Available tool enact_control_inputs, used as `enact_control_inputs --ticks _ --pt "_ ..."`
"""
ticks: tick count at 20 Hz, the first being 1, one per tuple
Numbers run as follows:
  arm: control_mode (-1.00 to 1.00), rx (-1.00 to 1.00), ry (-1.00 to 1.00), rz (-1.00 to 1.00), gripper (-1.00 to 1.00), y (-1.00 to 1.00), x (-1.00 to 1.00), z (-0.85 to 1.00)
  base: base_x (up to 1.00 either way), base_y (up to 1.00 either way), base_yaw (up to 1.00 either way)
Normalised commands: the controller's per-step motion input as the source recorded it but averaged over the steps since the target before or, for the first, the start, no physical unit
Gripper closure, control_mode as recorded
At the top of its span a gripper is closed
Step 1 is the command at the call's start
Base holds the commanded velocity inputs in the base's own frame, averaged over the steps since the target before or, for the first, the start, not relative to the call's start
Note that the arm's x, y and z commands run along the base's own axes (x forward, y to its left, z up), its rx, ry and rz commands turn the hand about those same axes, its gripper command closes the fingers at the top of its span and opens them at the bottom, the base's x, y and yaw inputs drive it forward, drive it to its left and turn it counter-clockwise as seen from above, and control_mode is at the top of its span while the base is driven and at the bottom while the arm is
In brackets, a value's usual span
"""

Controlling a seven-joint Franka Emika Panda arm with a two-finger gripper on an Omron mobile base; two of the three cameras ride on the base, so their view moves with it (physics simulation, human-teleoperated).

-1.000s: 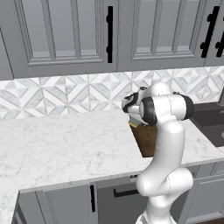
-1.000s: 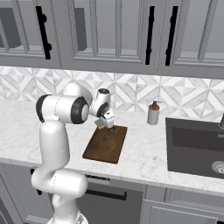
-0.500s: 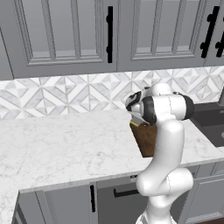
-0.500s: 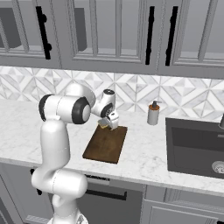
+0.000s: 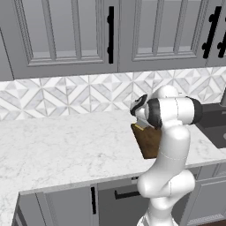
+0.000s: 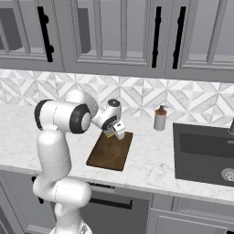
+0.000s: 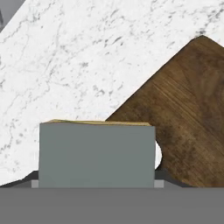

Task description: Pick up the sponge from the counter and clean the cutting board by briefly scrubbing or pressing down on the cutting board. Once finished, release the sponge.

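While the arm has sunk lower — sponge (image 7: 96, 154) over cutting board (image 6: 109, 150)
Gripper (image 6: 117, 132) clamped on the sponge, at the board's far end — contact with the wood unclear.

Sponge (image 7: 96, 155) over cutting board (image 7: 188, 122) corner

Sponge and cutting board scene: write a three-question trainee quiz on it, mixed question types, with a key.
1. True or false: the gripper holds the sponge.
2. Multiple choice: the cutting board lies on A) the sink, B) the counter, C) a cabinet shelf.
3. What stands on the counter between the board and the sink?

Key: 1 true, the grey-topped sponge sits between the fingertips in the hand view. 2 B. 3 a soap dispenser.
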Motion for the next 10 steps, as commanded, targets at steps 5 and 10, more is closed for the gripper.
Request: enact_control_inputs --ticks 5,10 --pt "-1.00 -0.02 0.02 0.00 1.00 0.00 -0.06 -0.34 0.00 0.00 0.00" --pt "-1.00 -0.01 0.02 0.00 1.00 0.00 -0.50 -0.19 0.00 0.00 0.00"
